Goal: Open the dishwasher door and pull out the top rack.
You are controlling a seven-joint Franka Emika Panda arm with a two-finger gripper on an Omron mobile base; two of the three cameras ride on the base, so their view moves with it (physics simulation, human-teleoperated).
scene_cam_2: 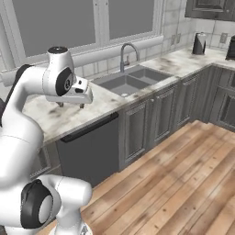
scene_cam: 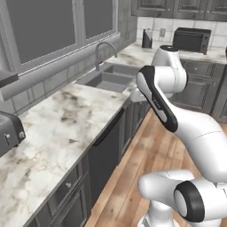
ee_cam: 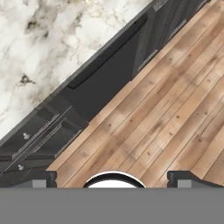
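Note:
The dishwasher door (scene_cam_2: 92,153) is a flat dark panel under the marble counter, and it stands closed. Its long dark bar handle (scene_cam_2: 89,127) runs along its top. The same door (scene_cam: 105,157) sits left of my arm in the left base view, and the hand view looks down on the door (ee_cam: 105,83) and its handle (ee_cam: 109,52). My gripper (scene_cam_2: 71,105) hangs open above the floor, in front of the dishwasher and pointing down. Its fingertips (ee_cam: 43,177) are spread wide with nothing between them. The top rack is hidden behind the closed door.
A sink (scene_cam_2: 126,82) with a faucet (scene_cam_2: 124,53) lies to the right of the dishwasher. Grey raised-panel cabinets (scene_cam_2: 158,114) continue along the counter. A kettle (scene_cam_2: 198,43) and a toaster oven (scene_cam: 191,40) stand at the far end. A wooden floor (scene_cam_2: 170,179) lies in front.

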